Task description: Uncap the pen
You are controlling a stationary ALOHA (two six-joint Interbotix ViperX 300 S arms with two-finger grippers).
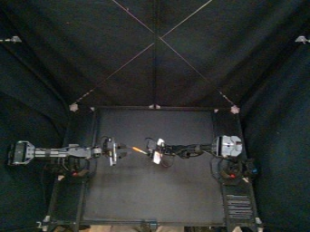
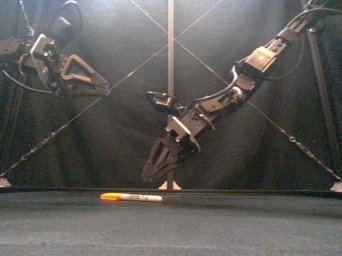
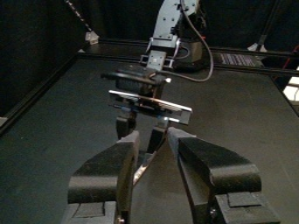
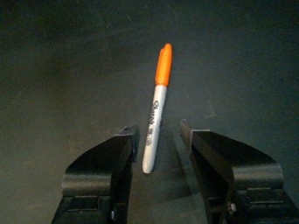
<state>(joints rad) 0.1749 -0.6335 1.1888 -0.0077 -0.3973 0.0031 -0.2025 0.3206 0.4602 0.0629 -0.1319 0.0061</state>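
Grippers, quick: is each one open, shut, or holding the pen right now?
Left gripper: open, holding nothing.
Right gripper: open, above the pen, not gripping it.

Your left arm [image 1: 49, 152]: black links, pale-grey joint housings. Your right arm [image 2: 238, 85]: black with silver-grey segments, thin cable [image 3: 205, 57] looped alongside. Left gripper [image 3: 152, 149], right gripper [image 4: 162, 136]: chunky matte-black jaws, rounded tips. White cross-plate bars [image 3: 149, 98] on right one.
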